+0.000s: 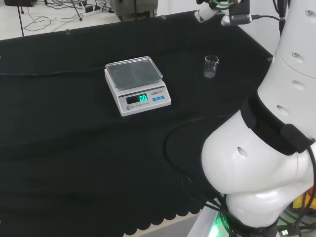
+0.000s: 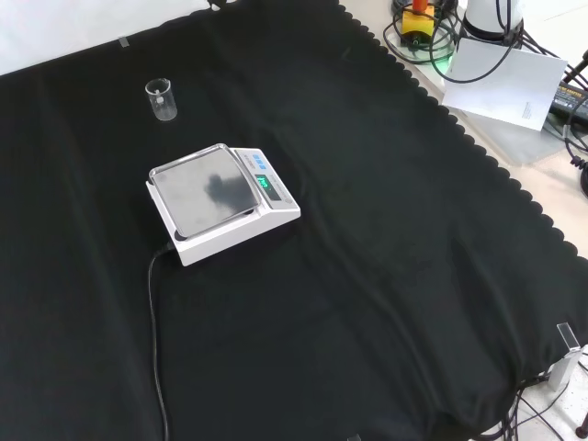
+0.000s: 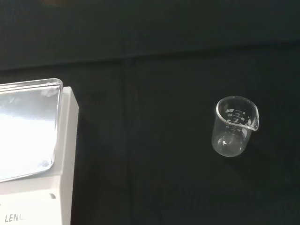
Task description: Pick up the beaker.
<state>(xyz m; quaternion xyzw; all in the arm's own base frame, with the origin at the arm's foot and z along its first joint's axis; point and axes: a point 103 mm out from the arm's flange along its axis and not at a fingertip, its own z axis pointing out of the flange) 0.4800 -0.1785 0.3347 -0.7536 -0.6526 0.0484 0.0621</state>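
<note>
A small clear glass beaker (image 1: 211, 66) stands upright and empty on the black cloth, right of the scale in the head view. The front view places the beaker (image 2: 162, 99) at the far left, beyond the scale. Through the wrist camera I look down on the beaker (image 3: 234, 125) from well above; its spout and printed marks show. A white and black part of the arm's end (image 1: 219, 12) sits at the head view's top edge, high over the cloth and apart from the beaker. The state of the hand cannot be made out.
A white electronic scale (image 1: 137, 84) with a steel pan and lit display stands mid-cloth, also the scale (image 2: 219, 200) and the scale (image 3: 33, 140). Its black cable (image 2: 154, 331) runs toward the front view's bottom. The arm's white links (image 1: 266, 148) fill the head view's right.
</note>
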